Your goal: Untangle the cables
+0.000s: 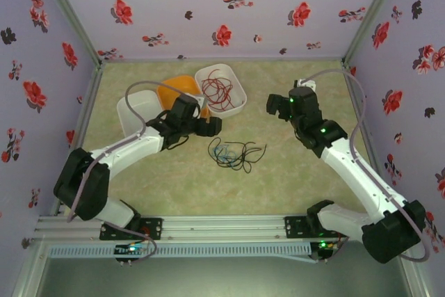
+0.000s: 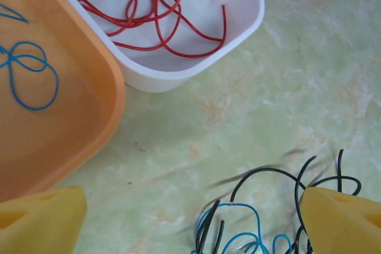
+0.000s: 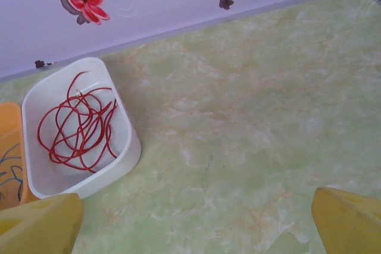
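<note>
Marbled green tabletop (image 1: 278, 175) — black-and-blue cables (image 1: 235, 152) lie tangled; left jaws and right jaws gape wide, holding nothing.

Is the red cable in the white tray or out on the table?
In: the red cable lies coiled inside the white tray.

two white arms (image 1: 132, 145) with black joints (image 1: 80, 182), grey cables (image 1: 361, 99), green lights (image 1: 324, 131), yellow fingertips (image 2: 41, 221).

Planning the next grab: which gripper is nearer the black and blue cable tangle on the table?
Left. From above, the left gripper hangs open just left of the tangle; the right gripper is farther off, to its right and beyond.
</note>
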Controlling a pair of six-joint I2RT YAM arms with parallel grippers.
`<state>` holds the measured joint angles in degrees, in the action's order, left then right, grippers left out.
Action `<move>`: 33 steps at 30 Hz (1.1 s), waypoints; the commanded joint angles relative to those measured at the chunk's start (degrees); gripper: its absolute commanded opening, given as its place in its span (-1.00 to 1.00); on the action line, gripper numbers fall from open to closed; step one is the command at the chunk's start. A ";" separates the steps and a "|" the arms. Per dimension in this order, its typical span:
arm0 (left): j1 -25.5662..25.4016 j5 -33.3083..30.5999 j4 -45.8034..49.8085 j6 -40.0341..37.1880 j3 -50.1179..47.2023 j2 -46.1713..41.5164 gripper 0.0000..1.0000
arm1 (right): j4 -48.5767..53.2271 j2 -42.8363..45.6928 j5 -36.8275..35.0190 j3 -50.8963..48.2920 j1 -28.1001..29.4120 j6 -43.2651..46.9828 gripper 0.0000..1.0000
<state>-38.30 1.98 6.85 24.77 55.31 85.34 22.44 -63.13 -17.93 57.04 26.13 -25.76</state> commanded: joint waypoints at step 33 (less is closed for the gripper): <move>-3.34 3.58 1.38 5.44 -5.96 10.17 -0.04 | 8.48 -30.69 31.02 11.92 9.15 -10.96 0.04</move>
<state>-41.25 4.38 9.96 28.45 50.41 95.09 27.90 -90.67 9.10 65.82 33.12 -34.96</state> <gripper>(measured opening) 0.484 0.526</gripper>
